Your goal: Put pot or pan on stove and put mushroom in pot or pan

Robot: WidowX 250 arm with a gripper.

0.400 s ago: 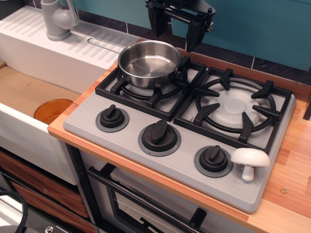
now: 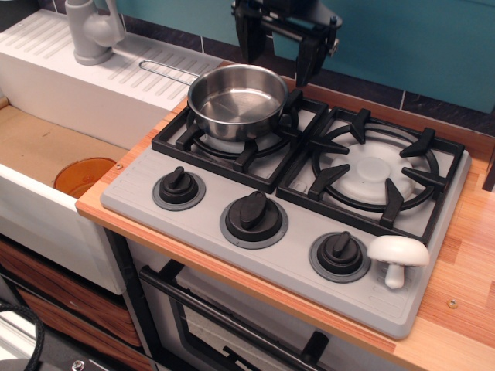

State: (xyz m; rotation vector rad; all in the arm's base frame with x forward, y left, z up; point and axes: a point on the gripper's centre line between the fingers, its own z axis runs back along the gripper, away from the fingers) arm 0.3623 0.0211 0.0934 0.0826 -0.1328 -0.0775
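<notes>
Gripper (image 2: 276, 52) hangs empty, fingers spread wide, just beyond the far rim of the pan (image 2: 237, 100). Pan sits on the left burner of the stove (image 2: 294, 267), handle toward the sink: first step looks finished. Mushroom (image 2: 397, 259) stands at the near right corner, by the right knob (image 2: 340, 255). Against the earlier frame, gripper slightly lower; objects unmoved.

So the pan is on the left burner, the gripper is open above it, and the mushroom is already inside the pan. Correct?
Not quite. The pan is empty; the mushroom stands on the stove beside the rightmost knob. Observation.image shows it. The pan's position and the open gripper are as you said.
</notes>
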